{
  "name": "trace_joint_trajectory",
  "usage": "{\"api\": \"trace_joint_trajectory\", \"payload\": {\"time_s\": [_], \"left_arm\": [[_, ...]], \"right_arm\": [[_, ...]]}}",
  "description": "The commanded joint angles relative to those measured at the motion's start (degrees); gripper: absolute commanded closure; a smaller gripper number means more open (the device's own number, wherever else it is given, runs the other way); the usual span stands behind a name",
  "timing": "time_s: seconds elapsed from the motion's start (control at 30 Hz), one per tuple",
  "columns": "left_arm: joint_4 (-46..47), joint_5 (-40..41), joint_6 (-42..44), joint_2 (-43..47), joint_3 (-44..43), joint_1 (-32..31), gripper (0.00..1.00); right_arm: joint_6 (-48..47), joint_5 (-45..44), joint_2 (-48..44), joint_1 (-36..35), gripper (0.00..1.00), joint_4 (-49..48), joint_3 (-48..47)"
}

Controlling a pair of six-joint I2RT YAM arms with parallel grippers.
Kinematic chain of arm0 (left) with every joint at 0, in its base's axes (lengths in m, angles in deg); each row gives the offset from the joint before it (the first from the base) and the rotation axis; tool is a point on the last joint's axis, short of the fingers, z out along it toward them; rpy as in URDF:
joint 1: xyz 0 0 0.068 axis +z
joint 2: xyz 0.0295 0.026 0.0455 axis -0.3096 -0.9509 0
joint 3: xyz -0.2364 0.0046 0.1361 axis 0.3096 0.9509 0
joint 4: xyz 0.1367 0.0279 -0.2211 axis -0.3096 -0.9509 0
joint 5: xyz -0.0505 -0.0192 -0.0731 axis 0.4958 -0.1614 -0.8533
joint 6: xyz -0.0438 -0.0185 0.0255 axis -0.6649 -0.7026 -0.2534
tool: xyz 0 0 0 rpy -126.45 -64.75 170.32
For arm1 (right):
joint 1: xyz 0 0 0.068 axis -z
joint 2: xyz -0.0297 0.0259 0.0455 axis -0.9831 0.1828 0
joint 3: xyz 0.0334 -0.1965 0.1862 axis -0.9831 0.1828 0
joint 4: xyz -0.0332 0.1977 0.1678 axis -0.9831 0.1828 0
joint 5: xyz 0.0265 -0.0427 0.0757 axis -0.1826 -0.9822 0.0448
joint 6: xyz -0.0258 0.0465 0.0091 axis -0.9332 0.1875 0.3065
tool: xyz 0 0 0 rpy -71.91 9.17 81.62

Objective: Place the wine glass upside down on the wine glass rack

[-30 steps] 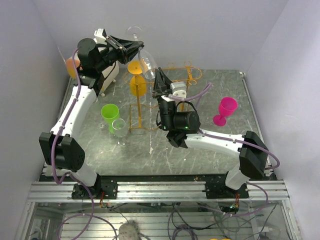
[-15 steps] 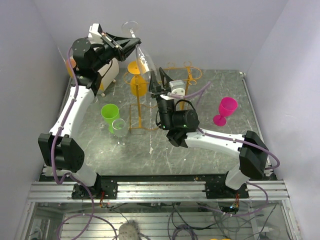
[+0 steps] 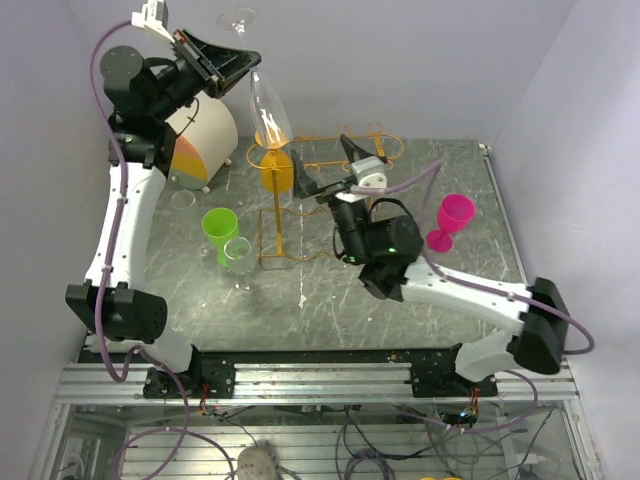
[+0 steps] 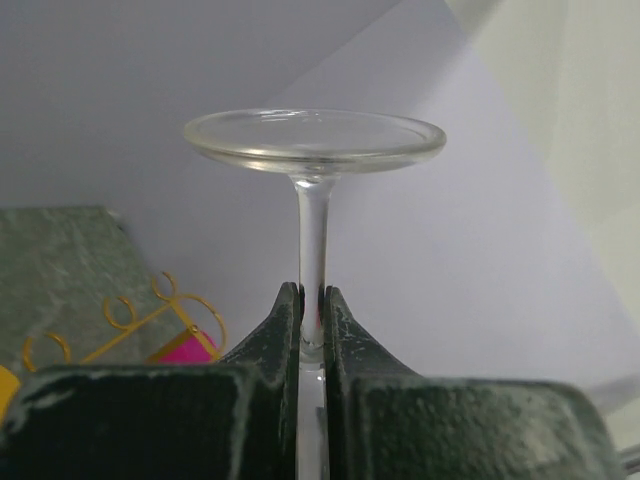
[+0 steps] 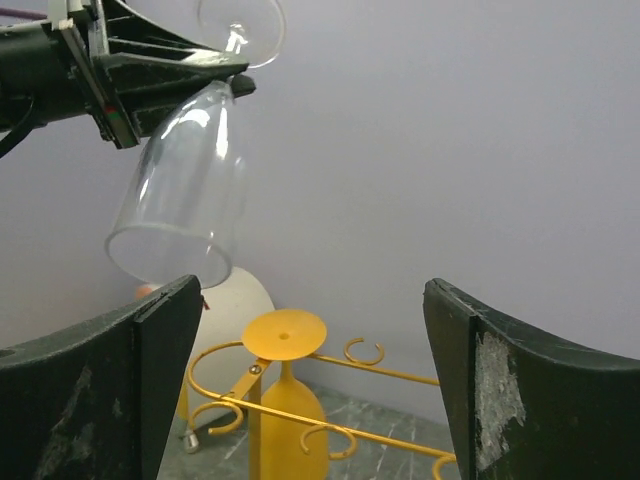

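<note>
Two tools: the left tool (image 3: 238, 70) is clamped on the stem of the wine glass (image 4: 313, 140); the right tool (image 3: 325, 170) is spread wide and holds nothing.
Glass attitude: foot up and bowl mouth down, slightly tilted, so it is already inverted.
Glass position: in the air, high above the desk (image 3: 260, 320), toward 11 o'clock from the wine glass rack (image 3: 277, 215) and clear of its wire.
Rack contents: one orange glass (image 5: 285, 400) sits foot-up at the rack's 9 o'clock end; the loops toward 3 o'clock appear free.
Right tool position: near the rack's middle; whether it touches the wire cannot be told.
Done: pickup and inversion, judging by the grip and attitude.
Left to do: probably lower the glass, slide the stem into a free loop so the foot rests on the rail, then release.
Writing: no brand, label or text is legible in any view.
</note>
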Motion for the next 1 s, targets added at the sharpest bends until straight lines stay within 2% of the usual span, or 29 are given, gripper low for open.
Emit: {"api": "trace_joint_trajectory", "payload": {"time_s": [0.0,0.1,0.23,0.53,0.73,0.87,0.97], "left_arm": [[-14.74,-0.72,20.42,3.59,-6.47,0.42,0.93],[-22.49,1.69,32.10,6.57,-7.85,0.42,0.93],[-30.33,4.83,45.29,11.17,-6.40,0.38,0.93],[-34.04,5.51,55.38,23.30,6.81,-0.78,0.93],[-30.43,10.86,58.09,30.35,21.84,-5.92,0.93],[-20.47,16.78,56.77,37.07,34.15,-9.60,0.93],[-16.61,20.33,56.80,39.89,39.24,-11.96,0.93]], "right_arm": [[3.19,3.87,-9.20,0.08,0.07,9.22,2.67],[4.73,5.05,-13.59,0.08,0.01,15.47,3.49],[6.52,3.78,-18.19,0.08,0.00,19.00,5.24],[7.70,-0.30,-23.49,0.03,0.00,21.04,6.95],[9.57,-1.74,-24.66,0.08,0.00,22.05,7.76],[11.95,-3.30,-25.97,0.03,0.00,23.41,9.71],[13.42,-4.13,-27.12,0.12,0.00,24.31,11.30]]}}
